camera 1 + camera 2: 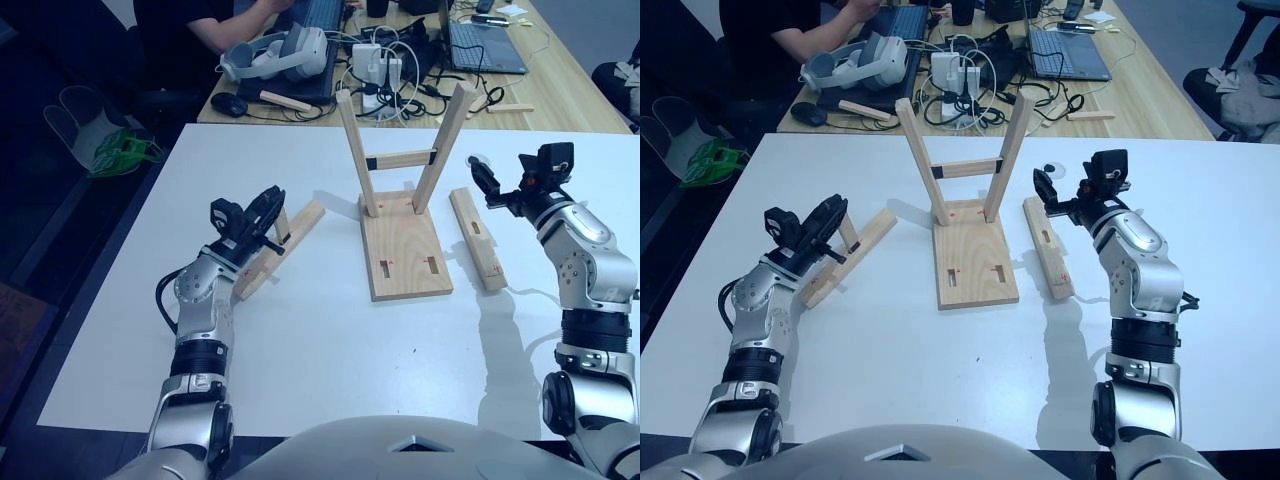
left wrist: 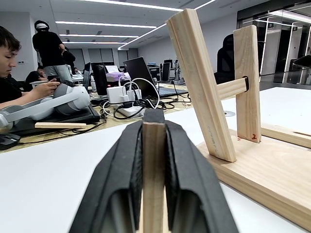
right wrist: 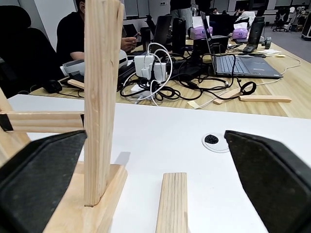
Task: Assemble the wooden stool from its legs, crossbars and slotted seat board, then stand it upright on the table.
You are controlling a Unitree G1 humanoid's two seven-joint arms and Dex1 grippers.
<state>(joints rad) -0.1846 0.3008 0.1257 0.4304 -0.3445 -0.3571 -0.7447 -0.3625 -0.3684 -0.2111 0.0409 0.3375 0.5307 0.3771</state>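
The pale slotted wooden seat board [image 1: 405, 255] lies flat mid white table [image 1: 300, 340]. Two light wooden upright legs [image 1: 357, 150] stand in its far slots, joined by a short wooden crossbar [image 1: 405, 159]. Head views put the left gripper [image 2: 154, 141] at the left loose leg [image 1: 305, 222]. Its wrist view shows it's actually pinching a thin wooden slat [image 2: 154, 194]. The right gripper [image 3: 155, 138] is spread wide above the right loose leg [image 1: 478, 240], which lies beside the board.
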